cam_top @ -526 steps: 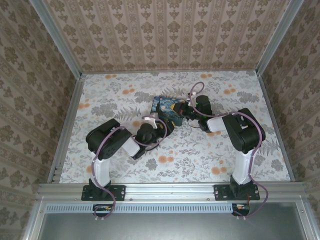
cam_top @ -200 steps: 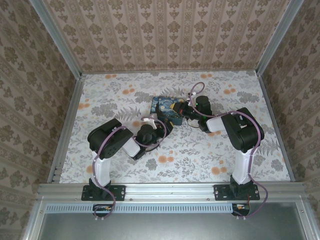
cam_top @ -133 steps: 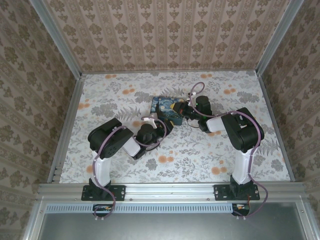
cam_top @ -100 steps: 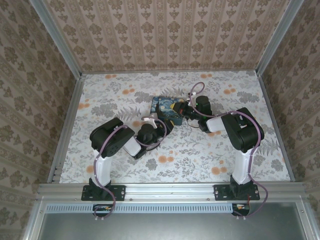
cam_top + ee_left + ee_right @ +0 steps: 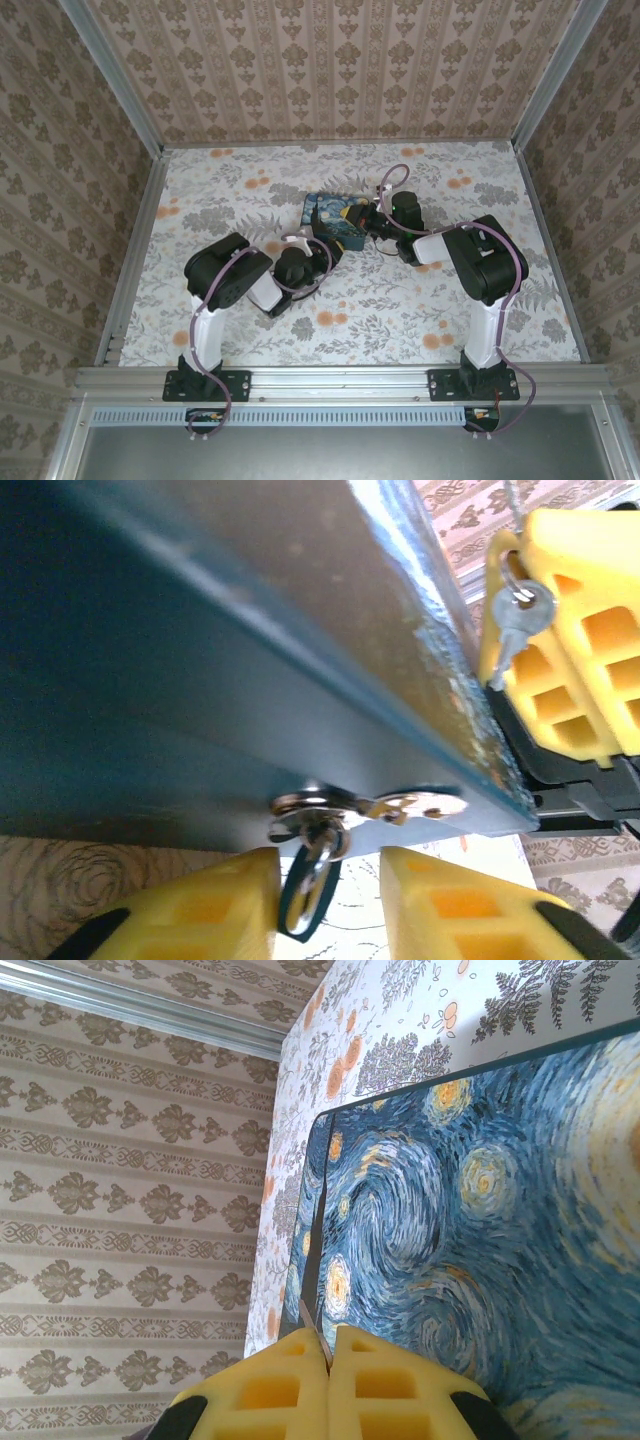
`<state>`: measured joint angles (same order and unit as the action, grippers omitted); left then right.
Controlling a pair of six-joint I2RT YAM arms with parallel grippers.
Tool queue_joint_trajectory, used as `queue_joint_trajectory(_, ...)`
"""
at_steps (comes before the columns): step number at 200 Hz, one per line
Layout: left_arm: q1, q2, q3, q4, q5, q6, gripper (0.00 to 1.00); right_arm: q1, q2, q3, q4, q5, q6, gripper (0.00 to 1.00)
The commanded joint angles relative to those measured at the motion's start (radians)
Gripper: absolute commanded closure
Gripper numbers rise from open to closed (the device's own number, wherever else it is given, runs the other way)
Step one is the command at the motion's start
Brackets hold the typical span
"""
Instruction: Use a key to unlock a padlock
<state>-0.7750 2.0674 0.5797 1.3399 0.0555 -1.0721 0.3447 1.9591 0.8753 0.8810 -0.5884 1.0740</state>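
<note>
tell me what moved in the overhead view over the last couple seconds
The left arm swung its elbow to the right, toward the box, easing the left gripper a touch closer to the box's near edge. Nothing was visibly taken hold of or let go. The box and the right gripper stayed where they were.

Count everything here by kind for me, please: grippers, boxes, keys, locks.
Yellow-fingered grippers: 2 (left gripper, right gripper)
Blue-and-yellow swirl-painted box: 1
Small silver metal keys: 2
Tiny dark metal padlock: 1
Total: 6
</note>
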Motion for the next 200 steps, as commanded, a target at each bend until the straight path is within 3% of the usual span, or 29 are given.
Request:
queue_joint_trajectory(1,0.017,0.033,0.006,-0.040,0.009,-0.005,0.75,0.012,0.048,-0.037,-0.086,-0.010,0.002,1.00)
queue_joint_trajectory(19,0.026,0.033,0.009,-0.040,0.019,-0.009,0.80,0.012,0.047,-0.035,-0.087,-0.014,0.000,1.00)
queue_joint_trajectory(56,0.043,0.025,0.014,-0.041,0.058,-0.050,1.00,0.010,0.017,-0.031,-0.087,-0.027,0.002,1.00)
queue_joint_trajectory(91,0.066,0.000,0.006,-0.042,0.107,-0.136,1.00,0.005,-0.103,-0.078,-0.101,-0.045,-0.027,1.00)
queue_joint_trajectory(137,0.092,-0.013,0.009,-0.042,0.165,-0.217,1.00,0.023,-0.245,-0.277,-0.054,-0.074,-0.073,1.00)
queue_joint_trajectory(200,0.103,-0.040,0.002,-0.042,0.252,-0.276,1.00,0.037,-0.170,-0.500,0.257,-0.081,-0.007,1.00)
